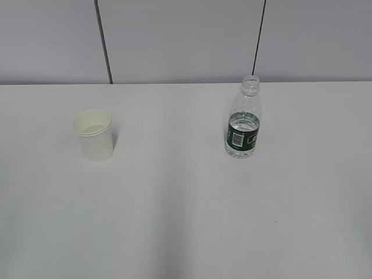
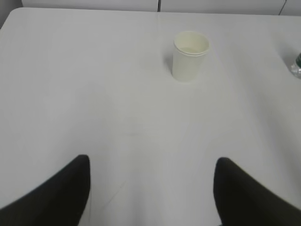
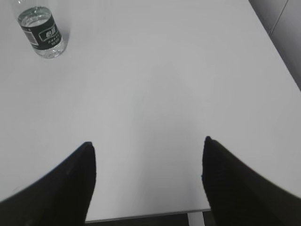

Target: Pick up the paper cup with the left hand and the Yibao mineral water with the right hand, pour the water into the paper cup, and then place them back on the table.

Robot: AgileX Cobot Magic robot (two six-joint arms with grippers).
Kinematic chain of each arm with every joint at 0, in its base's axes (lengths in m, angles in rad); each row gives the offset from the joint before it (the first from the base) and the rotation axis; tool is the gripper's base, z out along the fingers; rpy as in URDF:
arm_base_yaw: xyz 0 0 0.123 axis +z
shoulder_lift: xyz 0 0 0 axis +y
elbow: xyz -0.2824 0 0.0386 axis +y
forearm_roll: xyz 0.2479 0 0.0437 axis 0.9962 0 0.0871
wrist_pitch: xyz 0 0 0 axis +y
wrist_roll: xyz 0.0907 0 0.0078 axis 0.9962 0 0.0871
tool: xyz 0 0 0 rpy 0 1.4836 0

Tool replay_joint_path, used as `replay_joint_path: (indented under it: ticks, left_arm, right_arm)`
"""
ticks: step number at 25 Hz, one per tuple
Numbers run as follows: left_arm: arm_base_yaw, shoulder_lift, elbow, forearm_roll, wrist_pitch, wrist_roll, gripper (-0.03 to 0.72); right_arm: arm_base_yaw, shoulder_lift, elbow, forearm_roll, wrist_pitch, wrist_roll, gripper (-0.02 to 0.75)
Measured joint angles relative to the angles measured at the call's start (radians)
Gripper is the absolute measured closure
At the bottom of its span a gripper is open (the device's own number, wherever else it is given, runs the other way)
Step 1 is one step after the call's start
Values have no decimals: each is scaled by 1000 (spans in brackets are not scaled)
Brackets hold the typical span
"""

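The white paper cup (image 1: 93, 135) stands upright on the left of the white table (image 1: 174, 203). It also shows in the left wrist view (image 2: 189, 56), far ahead of my left gripper (image 2: 153, 162), which is open and empty. The capless Yibao mineral water bottle (image 1: 243, 119) stands upright on the right, with water up to its green label. In the right wrist view the bottle (image 3: 41, 32) is far ahead and to the left of my right gripper (image 3: 148, 143), which is open and empty near the table's front edge. Neither arm shows in the exterior view.
A grey panelled wall (image 1: 186, 40) runs behind the table. The table's front edge (image 3: 146, 215) shows just below my right gripper, and its right edge (image 3: 275, 52) runs along the right of that view. The bottle's edge peeks in at the right of the left wrist view (image 2: 296, 66).
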Motion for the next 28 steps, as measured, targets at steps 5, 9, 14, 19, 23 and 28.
replay_joint_path:
  ticks: [5, 9, 14, 19, 23, 28]
  left_arm:
    - [0, -6, 0, 1, 2, 0, 192]
    - [0, -6, 0, 1, 3, 0, 192]
    - [0, -6, 0, 1, 3, 0, 192]
    - [0, -7, 0, 1, 3, 0, 192]
    - [0, -7, 0, 1, 4, 0, 192]
    - [0, -7, 0, 1, 4, 0, 192]
  right_arm:
    - [-5, -13, 0, 0, 0, 0, 218]
    - [-5, -13, 0, 0, 0, 0, 219]
    - [-5, -13, 0, 0, 0, 0, 219]
    - [-5, -13, 0, 0, 0, 0, 219]
    - [-5, -13, 0, 0, 2, 0, 219]
    - [-5, -13, 0, 0, 2, 0, 219]
